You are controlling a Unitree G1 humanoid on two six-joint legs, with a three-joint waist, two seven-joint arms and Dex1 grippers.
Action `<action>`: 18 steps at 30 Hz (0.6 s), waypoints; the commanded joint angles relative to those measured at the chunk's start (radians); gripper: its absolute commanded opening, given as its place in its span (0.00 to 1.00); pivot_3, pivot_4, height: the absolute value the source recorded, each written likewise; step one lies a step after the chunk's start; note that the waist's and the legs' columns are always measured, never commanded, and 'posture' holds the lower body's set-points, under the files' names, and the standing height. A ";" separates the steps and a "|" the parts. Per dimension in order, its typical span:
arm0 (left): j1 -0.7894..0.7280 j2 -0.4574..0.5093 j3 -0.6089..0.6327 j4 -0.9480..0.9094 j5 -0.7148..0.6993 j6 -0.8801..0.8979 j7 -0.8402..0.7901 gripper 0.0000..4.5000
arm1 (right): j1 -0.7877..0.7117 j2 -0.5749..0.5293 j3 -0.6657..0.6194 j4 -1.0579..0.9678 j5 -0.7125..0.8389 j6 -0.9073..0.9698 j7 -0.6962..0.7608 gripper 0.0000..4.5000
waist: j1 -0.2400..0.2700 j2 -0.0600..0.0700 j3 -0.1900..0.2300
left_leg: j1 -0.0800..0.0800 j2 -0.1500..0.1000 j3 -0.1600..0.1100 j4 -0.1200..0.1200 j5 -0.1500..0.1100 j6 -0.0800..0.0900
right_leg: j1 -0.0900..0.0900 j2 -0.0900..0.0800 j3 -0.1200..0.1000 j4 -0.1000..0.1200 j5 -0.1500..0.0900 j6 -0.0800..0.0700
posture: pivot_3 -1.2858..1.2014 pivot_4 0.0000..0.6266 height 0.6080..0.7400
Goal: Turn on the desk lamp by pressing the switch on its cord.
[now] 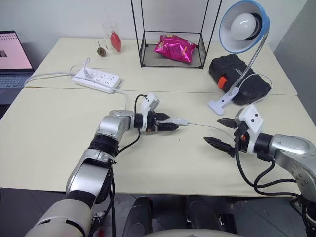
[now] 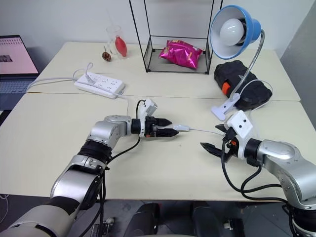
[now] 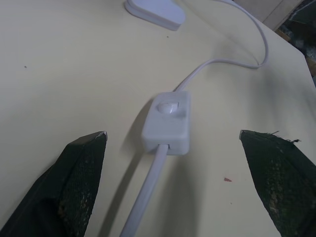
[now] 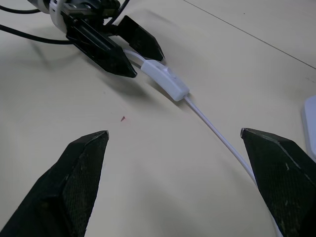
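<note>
Lying flat on the cream table (image 1: 59, 148) in the head views, the switch (image 1: 178, 122) just past the left gripper (image 1: 170, 123), jaws spread wide and holding nothing, lined up along the cord (image 1: 202, 126) as if to straddle it. Off to the right, the right gripper (image 1: 222, 132), likewise wide and empty, near the cord but not on it. Behind, the desk lamp (image 1: 244, 24), unlit, clipped by its white base (image 1: 219, 104); power strip (image 1: 97, 80) well apart, bare tabletop all round.

Seen from the left wrist: switch (image 3: 166, 122) centred between both fingers, button up, free room either side.

Seen from the right wrist: switch (image 4: 165, 80) at the left gripper's (image 4: 148, 61) tips, cord (image 4: 222, 138) running back between its own fingers, table edge far off.
</note>
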 commanded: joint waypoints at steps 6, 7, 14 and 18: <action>-0.042 -0.043 0.019 0.065 0.029 -0.027 -0.043 0.72 | 0.014 -0.019 -0.048 -0.068 0.038 0.026 -0.027 1.00 | 0.001 0.000 0.000 | 0.000 0.000 0.000 0.000 0.000 0.000 | 0.000 0.000 0.000 0.000 0.000 0.000 | 0.52 0.24 1.00; -0.041 -0.045 0.016 0.068 0.032 -0.030 -0.050 0.65 | 0.015 -0.020 -0.049 -0.070 0.039 0.027 -0.029 1.00 | 0.001 0.000 0.000 | 0.000 0.000 0.000 0.000 0.000 0.000 | 0.000 0.000 0.000 0.000 0.000 0.000 | 0.52 0.24 1.00; -0.029 -0.062 0.026 0.060 0.042 -0.045 -0.049 0.31 | 0.024 -0.034 -0.049 -0.070 0.050 0.023 -0.036 1.00 | 0.000 0.000 0.000 | 0.000 0.000 0.000 0.000 0.000 0.000 | 0.000 0.000 0.000 0.000 0.000 0.000 | 0.52 0.24 1.00; -0.004 -0.052 0.014 0.027 0.061 -0.085 -0.055 0.25 | 0.030 -0.035 -0.044 -0.070 0.051 0.016 -0.039 1.00 | 0.000 0.000 0.000 | 0.000 0.000 0.000 0.000 0.000 0.000 | 0.000 0.000 0.000 0.000 0.000 0.000 | 0.52 0.24 1.00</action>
